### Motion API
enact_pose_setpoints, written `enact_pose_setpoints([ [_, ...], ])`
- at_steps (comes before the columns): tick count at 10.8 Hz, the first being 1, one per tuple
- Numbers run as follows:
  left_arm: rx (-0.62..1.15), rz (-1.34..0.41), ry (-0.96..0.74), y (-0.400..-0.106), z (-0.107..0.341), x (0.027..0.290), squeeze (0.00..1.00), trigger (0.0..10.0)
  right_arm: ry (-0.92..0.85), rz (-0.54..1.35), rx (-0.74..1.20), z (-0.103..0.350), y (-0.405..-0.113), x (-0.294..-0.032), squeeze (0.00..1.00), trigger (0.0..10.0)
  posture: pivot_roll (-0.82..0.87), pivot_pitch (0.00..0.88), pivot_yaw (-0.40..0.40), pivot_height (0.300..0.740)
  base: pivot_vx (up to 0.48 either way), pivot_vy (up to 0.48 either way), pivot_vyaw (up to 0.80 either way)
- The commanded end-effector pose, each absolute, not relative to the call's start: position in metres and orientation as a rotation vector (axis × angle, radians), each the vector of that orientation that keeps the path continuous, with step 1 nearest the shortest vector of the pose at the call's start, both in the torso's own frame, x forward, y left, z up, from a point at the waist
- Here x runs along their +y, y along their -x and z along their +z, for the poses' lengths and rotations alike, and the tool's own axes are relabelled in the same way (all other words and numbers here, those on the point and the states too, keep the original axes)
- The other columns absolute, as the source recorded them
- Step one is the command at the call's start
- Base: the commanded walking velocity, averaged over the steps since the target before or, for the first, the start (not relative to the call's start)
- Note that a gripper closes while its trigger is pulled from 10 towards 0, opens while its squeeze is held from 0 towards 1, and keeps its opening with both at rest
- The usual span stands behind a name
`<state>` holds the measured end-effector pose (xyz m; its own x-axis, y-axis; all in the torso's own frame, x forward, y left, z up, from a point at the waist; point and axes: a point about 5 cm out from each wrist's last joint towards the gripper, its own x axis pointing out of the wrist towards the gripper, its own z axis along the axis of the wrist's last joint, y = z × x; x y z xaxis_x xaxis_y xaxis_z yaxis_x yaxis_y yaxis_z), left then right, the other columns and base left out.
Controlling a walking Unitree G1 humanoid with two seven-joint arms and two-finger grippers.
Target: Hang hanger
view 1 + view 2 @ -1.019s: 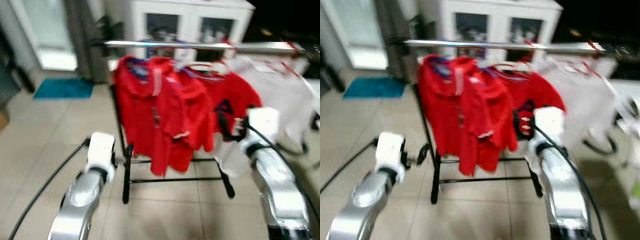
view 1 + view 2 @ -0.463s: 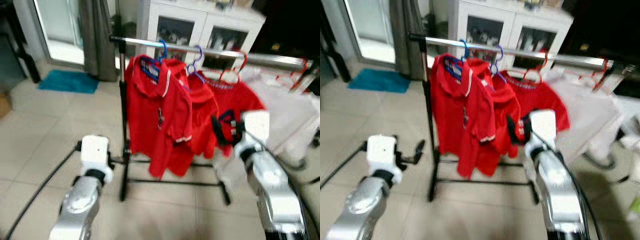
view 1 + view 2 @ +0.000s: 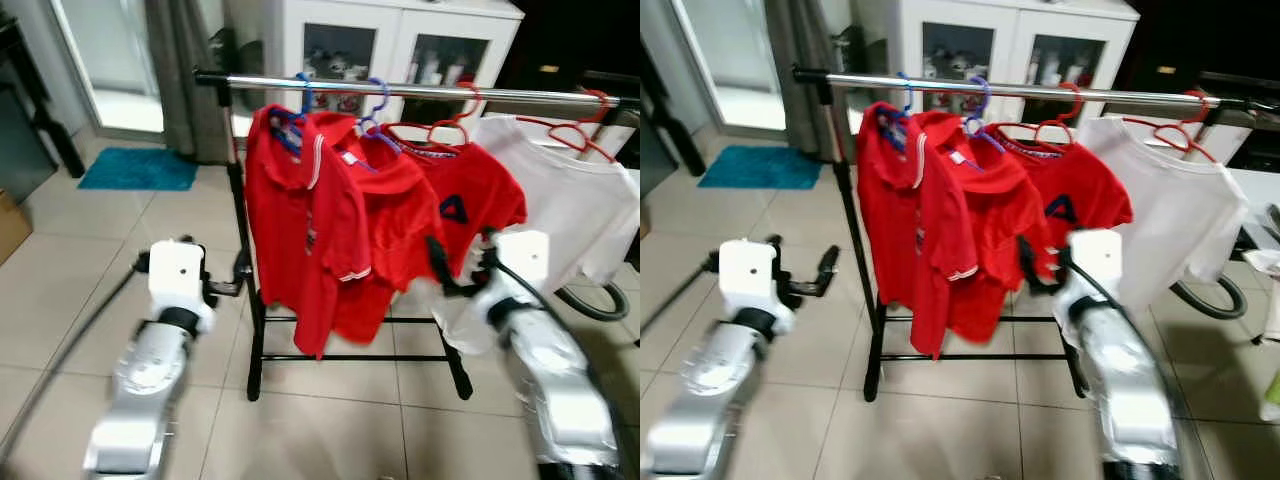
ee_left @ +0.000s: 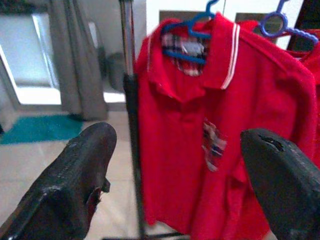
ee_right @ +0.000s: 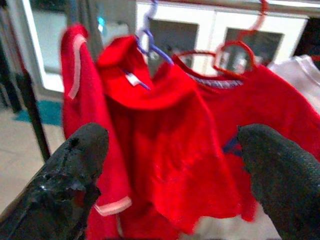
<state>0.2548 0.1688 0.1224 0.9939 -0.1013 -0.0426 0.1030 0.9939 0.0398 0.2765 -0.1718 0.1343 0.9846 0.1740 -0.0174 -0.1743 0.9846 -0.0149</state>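
Garment rack (image 3: 420, 92) now sharp and steady in view, blur of half a second ago gone; both pincers standing empty before it.

Hanging along the chrome rail, largest to smallest: white T-shirt (image 3: 570, 215) on a red hanger (image 3: 572, 130) at the right end; three red shirts crowding the left half, nearest the upright a polo (image 3: 300, 225) on a blue hanger (image 4: 187, 42). Remaining free: a short stretch of bare rail between the upright and the polo, open tiled floor (image 3: 80, 250) to the left. Left pincer (image 3: 225, 285) spreading wide, gripping nothing, just beside the black upright (image 3: 240, 230); right pincer (image 3: 462, 272) likewise spread, close to the red hems. Judging the hangers already hung.
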Motion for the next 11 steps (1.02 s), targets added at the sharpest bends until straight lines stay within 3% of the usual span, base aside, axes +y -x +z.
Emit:
enact_pose_setpoints([
  [1, 0.066, -0.096, -0.054, -0.254, 0.119, 0.165, 1.00, 10.0, 0.015, 0.175, 0.011, 0.138, -0.274, -0.171, 1.00, 10.0, -0.02, 0.000, -0.042, 0.740, 0.000, 0.000, 0.00],
  [2, 0.060, -0.176, -0.083, -0.252, 0.122, 0.157, 1.00, 10.0, -0.002, 0.186, 0.022, 0.135, -0.271, -0.167, 1.00, 10.0, -0.02, 0.000, -0.033, 0.740, 0.000, 0.000, 0.00],
  [4, 0.063, -0.230, -0.127, -0.257, 0.125, 0.153, 1.00, 10.0, -0.021, 0.108, 0.006, 0.135, -0.271, -0.173, 1.00, 10.0, -0.02, 0.000, 0.001, 0.740, 0.000, -0.480, 0.62],
  [7, -0.020, -0.205, -0.070, -0.272, 0.136, 0.153, 1.00, 10.0, -0.017, 0.060, 0.016, 0.134, -0.267, -0.175, 1.00, 10.0, -0.07, 0.000, 0.072, 0.740, 0.000, 0.000, 0.00],
  [9, -0.044, -0.257, -0.025, -0.281, 0.141, 0.144, 1.00, 10.0, -0.016, 0.084, 0.011, 0.139, -0.266, -0.170, 1.00, 10.0, -0.09, 0.000, 0.090, 0.740, 0.381, 0.000, 0.00],
  [11, -0.011, -0.283, -0.083, -0.285, 0.135, 0.147, 1.00, 10.0, -0.029, 0.059, -0.005, 0.146, -0.275, -0.173, 1.00, 10.0, -0.10, 0.000, 0.081, 0.740, 0.437, 0.000, 0.80],
])
